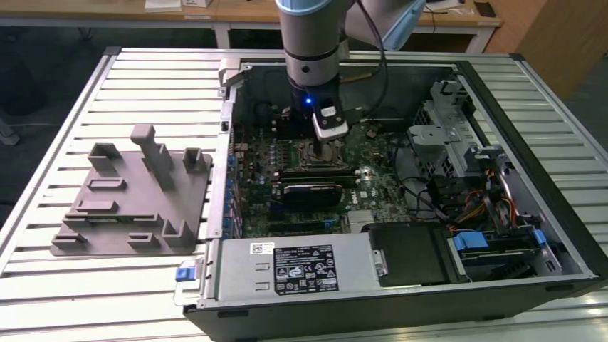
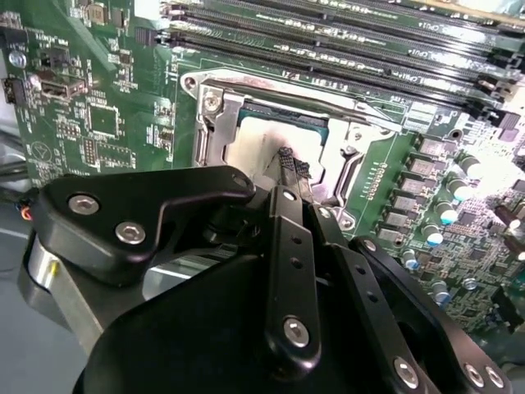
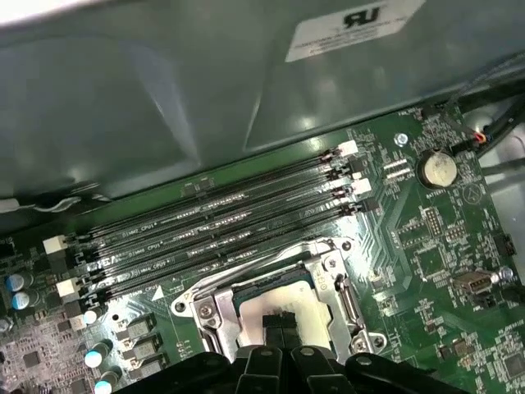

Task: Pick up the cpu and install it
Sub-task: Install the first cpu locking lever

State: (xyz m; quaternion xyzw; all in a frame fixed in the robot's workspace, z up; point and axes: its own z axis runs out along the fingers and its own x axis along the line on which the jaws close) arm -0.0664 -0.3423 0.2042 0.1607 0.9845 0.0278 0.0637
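Observation:
The cpu (image 2: 246, 146) lies flat inside the metal socket frame (image 2: 210, 123) on the green motherboard; its pale silver top and thin green edge show in both wrist views, cpu (image 3: 310, 305). My gripper (image 2: 287, 161) hangs straight over it, its two black fingers pressed together, their tips at or just above the chip's top. Whether they touch it I cannot tell. In the exterior view the gripper (image 1: 328, 137) stands low inside the open computer case, above the socket frame (image 1: 320, 154).
Memory slots (image 3: 221, 226) run alongside the socket. A grey plastic tray (image 1: 133, 203) with upright posts sits on the slatted table at the exterior view's left. Case walls (image 1: 228, 128), drive cages (image 1: 456, 135) and cables (image 1: 475, 203) ring the motherboard.

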